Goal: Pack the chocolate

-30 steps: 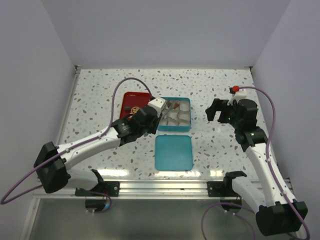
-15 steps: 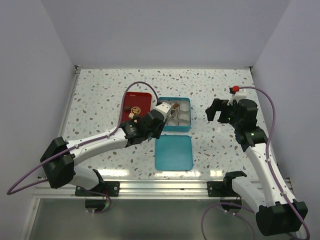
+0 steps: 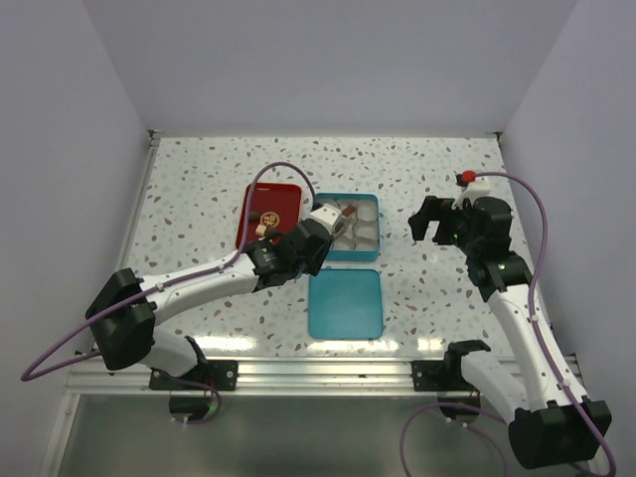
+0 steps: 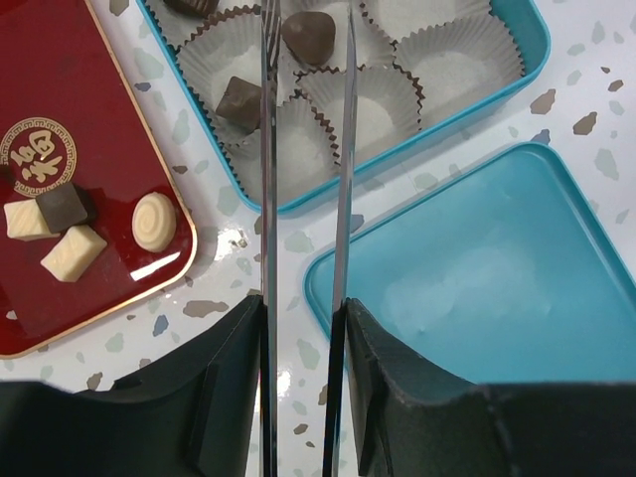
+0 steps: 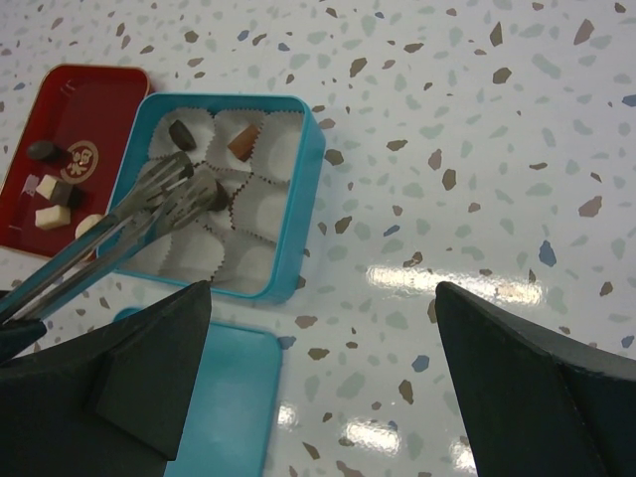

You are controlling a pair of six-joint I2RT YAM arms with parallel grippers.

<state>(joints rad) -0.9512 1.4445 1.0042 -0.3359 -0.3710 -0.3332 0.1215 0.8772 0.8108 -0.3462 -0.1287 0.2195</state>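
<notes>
My left gripper (image 4: 303, 304) is shut on a pair of metal tongs (image 4: 347, 149) that reach over the teal tin (image 4: 517, 60) of white paper cups. A dark chocolate (image 4: 308, 32) lies in a cup between the tong tips, a small gap on each side. Another brown piece (image 4: 241, 102) sits in the cup to its left. Two white pieces (image 4: 73, 251), two dark ones (image 4: 65, 206) and a round cream one (image 4: 154, 221) lie on the red tray (image 4: 99, 308). My right gripper (image 3: 429, 221) hangs open and empty to the right of the tin (image 3: 370, 254).
The teal lid (image 3: 345, 302) lies flat on the table just in front of the tin. The red tray (image 3: 248, 214) is close to the tin's left side. White walls close the table at the back and sides.
My left arm has come down a little, keeping the tongs over the tin. The tong blades have spread a little. The right arm has not moved.
</notes>
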